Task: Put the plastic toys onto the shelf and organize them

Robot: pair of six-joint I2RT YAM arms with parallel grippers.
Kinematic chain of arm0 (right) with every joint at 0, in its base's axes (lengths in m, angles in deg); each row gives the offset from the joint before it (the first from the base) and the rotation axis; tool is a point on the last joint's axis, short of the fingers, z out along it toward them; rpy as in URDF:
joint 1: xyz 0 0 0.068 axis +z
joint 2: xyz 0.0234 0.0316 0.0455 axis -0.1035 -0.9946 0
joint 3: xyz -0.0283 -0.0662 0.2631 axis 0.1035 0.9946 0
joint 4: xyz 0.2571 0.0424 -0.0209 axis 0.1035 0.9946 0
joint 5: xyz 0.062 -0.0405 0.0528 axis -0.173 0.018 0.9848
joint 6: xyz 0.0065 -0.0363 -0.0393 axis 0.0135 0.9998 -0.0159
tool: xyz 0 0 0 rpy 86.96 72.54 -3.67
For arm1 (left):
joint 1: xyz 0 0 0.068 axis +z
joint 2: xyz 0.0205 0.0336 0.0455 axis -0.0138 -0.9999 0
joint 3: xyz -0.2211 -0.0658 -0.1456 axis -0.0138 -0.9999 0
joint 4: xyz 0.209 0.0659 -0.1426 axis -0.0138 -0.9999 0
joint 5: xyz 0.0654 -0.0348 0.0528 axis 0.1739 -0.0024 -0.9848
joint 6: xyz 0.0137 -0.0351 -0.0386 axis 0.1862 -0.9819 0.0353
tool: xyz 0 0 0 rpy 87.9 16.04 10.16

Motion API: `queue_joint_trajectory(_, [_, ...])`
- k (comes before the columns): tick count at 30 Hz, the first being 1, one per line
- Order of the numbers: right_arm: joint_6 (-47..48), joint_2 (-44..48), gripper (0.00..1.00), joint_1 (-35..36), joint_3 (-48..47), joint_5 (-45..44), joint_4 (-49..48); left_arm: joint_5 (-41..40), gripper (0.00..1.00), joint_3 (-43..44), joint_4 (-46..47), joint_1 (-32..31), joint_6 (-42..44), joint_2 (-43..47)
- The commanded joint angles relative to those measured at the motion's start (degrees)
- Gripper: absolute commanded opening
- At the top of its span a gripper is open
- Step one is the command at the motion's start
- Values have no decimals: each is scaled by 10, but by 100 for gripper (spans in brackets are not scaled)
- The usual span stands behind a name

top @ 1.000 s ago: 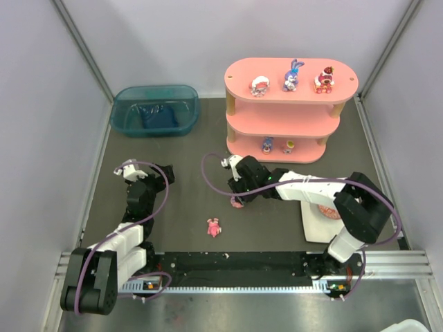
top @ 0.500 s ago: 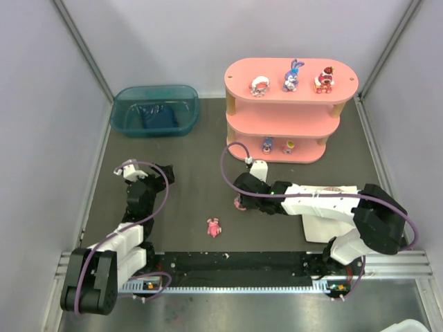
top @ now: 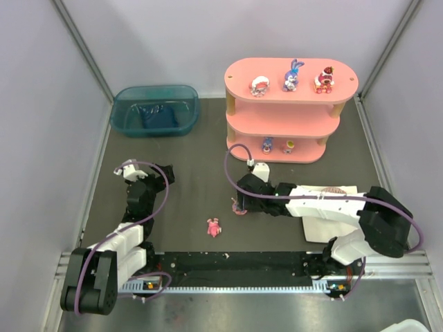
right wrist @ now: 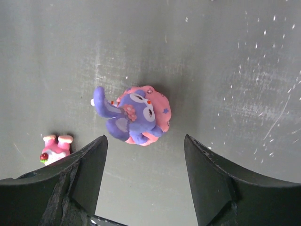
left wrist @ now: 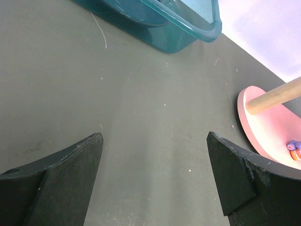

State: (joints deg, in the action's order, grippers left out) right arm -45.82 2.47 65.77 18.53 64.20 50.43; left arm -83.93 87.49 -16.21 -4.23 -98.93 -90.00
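The left gripper [left wrist: 153, 141] hangs low over the dark table mat [left wrist: 141, 94] with its jaws spread wide and nothing between them, probably parked clear while the other arm works. At about eleven o'clock on the table sits the teal translucent plastic bin [top: 156, 109]; what lies inside is too dim to make out. Near the six o'clock edge a small pink-and-white figurine [top: 214, 227] lies on its own, not yet dealt with. Just toward one o'clock from it, a purple-and-pink cartoon figurine [right wrist: 136, 115] lies on the mat. The right gripper [right wrist: 145, 146] is over it with its fingers apart on either side and not touching it. I read that as lining up for a pinch, since the toy lies along the gap. At one o'clock stands the pink three-tier shelf with rounded boards and wooden posts [top: 291, 111]. Three tiny figurines [top: 293, 75] are spaced evenly along its top board, and two smaller figurines [top: 267, 144] stand on the lowest.
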Motion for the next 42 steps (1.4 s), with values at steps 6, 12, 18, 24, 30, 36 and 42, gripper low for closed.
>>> queue_joint_trajectory(6, [359, 85, 64, -2, -8, 21, -43, -2, 98, 9, 24, 1, -1, 7])
queue_joint_trajectory(12, [505, 95, 52, -5, -6, 75, -85, -2, 97, 9, 24, 1, 1, 7])
queue_joint_trajectory(18, [552, 75, 47, -35, -22, 126, -113, -1, 97, 9, 23, 1, 1, 6])
queue_joint_trajectory(24, [541, 44, 46, -78, -39, 199, -125, -3, 97, 9, 24, 1, 2, 6])
queue_joint_trajectory(30, [555, 15, 44, -80, -54, 255, -123, -3, 97, 9, 24, 1, 2, 5])
queue_joint_trajectory(36, [582, 2, 39, -81, -62, 285, -116, -3, 98, 10, 23, 1, 2, 5])
queue_joint_trajectory(42, [575, -15, 27, -81, -69, 243, -95, -3, 97, 10, 24, 1, 1, 4])
